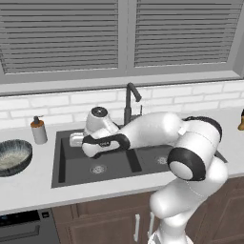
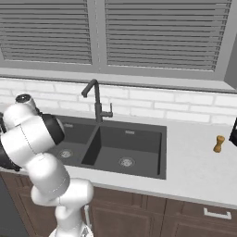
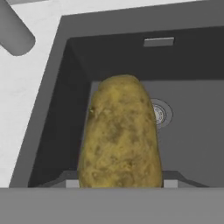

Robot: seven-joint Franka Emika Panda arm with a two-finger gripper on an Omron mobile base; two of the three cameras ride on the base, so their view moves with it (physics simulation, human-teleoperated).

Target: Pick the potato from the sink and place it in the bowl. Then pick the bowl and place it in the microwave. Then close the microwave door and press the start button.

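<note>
One potato (image 3: pixel 119 135), clamped in the end effector (image 3: pixel 120 183), hangs above the sink (image 3: pixel 188 131), lifted for carrying to the bowl (image 1: pixel 13 156) at the frame's left.

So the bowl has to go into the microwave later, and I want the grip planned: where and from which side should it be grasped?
Grip the bowl by its rim, coming down from above with one finger inside and one outside. It sits upright and open on the counter left of the sink. It looks too wide to span.
</note>
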